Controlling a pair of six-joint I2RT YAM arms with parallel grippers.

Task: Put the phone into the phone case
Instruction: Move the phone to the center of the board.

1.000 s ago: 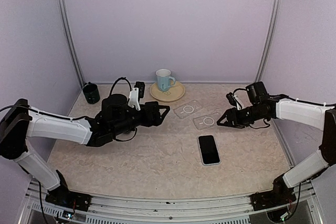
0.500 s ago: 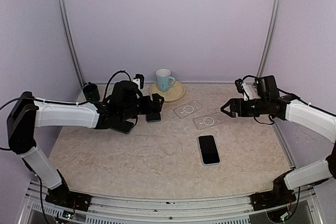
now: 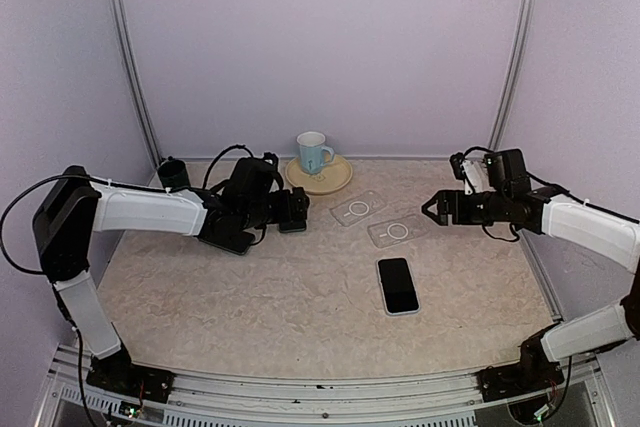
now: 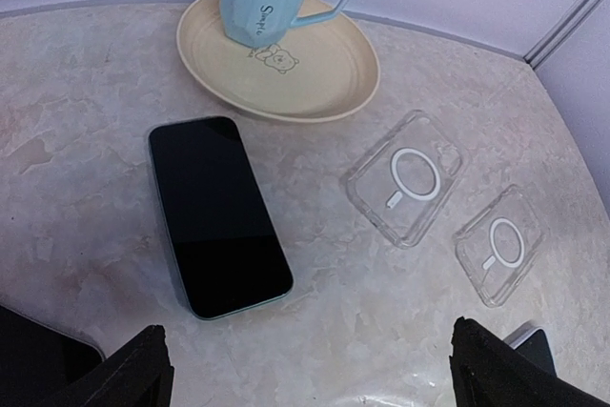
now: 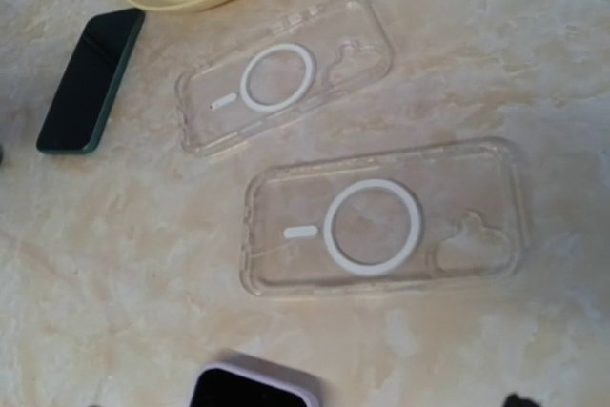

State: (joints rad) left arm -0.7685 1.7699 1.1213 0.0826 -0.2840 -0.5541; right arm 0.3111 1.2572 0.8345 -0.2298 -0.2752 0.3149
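Note:
A dark phone with a green edge (image 4: pixel 219 216) lies screen up on the table, just ahead of my left gripper (image 4: pixel 319 369), which is open wide and empty. It also shows in the top view (image 3: pixel 292 220) beside the left gripper (image 3: pixel 298 205). Two clear cases lie flat: the far case (image 3: pixel 357 209) (image 4: pixel 405 178) (image 5: pixel 286 73) and the near case (image 3: pixel 397 230) (image 4: pixel 500 245) (image 5: pixel 381 221). A second phone with a pale lavender edge (image 3: pixel 398 285) (image 5: pixel 253 390) lies in front of them. My right gripper (image 3: pixel 433 205) hovers right of the near case, open and empty.
A blue mug (image 3: pixel 313 152) stands on a yellow saucer (image 3: pixel 335 179) at the back. A black cup (image 3: pixel 173 177) stands at the back left. A flat black object (image 3: pixel 232 241) lies under my left arm. Frame posts stand at both back corners.
My left arm has swung back and to the left, and the green-edged phone now lies in plain view on the table. My right gripper has risen and drawn back to the right.

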